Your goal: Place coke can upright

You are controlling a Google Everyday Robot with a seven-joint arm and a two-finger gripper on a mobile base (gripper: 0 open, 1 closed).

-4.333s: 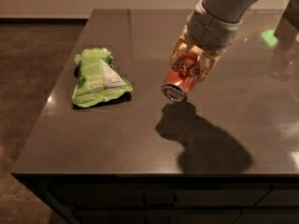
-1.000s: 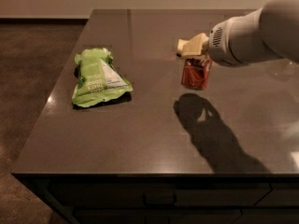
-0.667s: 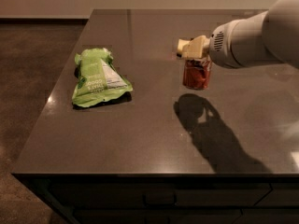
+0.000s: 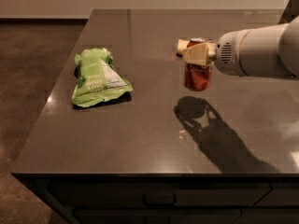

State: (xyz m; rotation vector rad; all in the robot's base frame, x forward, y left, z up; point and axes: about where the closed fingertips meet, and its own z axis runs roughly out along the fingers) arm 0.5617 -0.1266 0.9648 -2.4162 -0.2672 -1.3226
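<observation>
The tool [image 4: 189, 50] is reaching in from the right edge of the bench [image 4: 140, 139], at the end of a thick, rounded, pale grey arm [image 4: 261, 50] with a small vented disc on its side. Its two cream-coloured, blocky fingers [image 4: 196, 55] are pinching the coke can [image 4: 197, 76] near the top, one showing across the front of the can and the other hidden behind it, so the jaws are standing only a can's width apart. The can is standing upright in that grip, a short red cylinder of shiny metal with a silver rim, its side looking a little dented. It is hanging over the right half of the bench, nearer the far edge than the front one, and its dark shadow [image 4: 210, 129] is falling apart from its base, towards the front right corner. The bench top is a smooth, glossy, dark brown slab, throwing back soft reflections. A crinkled green snack bag [image 4: 99, 77] with a white label is lying flat near the left edge, well apart from the can.
</observation>
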